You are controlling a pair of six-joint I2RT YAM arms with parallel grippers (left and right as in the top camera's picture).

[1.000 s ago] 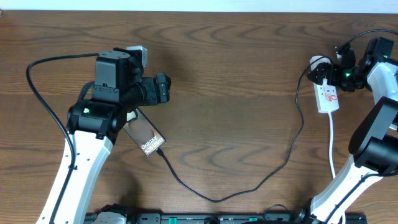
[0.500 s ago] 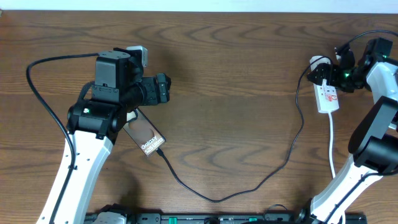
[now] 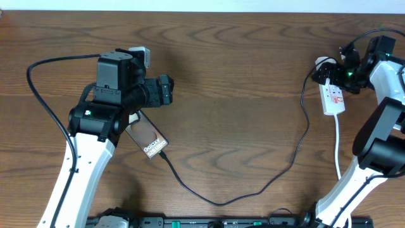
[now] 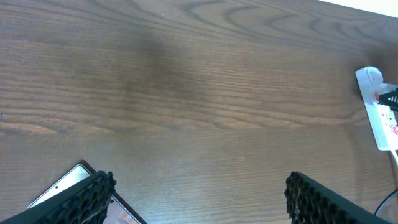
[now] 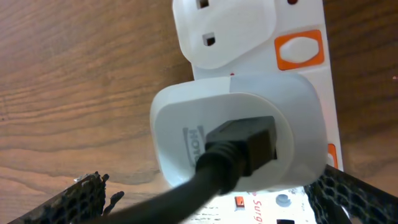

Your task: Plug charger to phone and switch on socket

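1. Right gripper [image 5: 217, 198], jaws wide apart and empty, has hardly moved, just above the socket [image 3: 333, 98] at far right.
2. It is still at the plugged-in white adapter; whether the orange switch [image 5: 300, 50] is pressed cannot be told.
3. Left gripper [image 4: 202, 198], open too, has not moved above the phone [image 3: 147, 136], left of centre; the charger [image 3: 253, 190] appears plugged into it.
4. No containers; one socket outlet holds a white adapter [image 5: 186, 112], its neighbour nothing.

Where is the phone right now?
Overhead view: the phone lies on the left side of the table, partly hidden under the left arm near the left gripper, with the charger cable reaching its lettered end.
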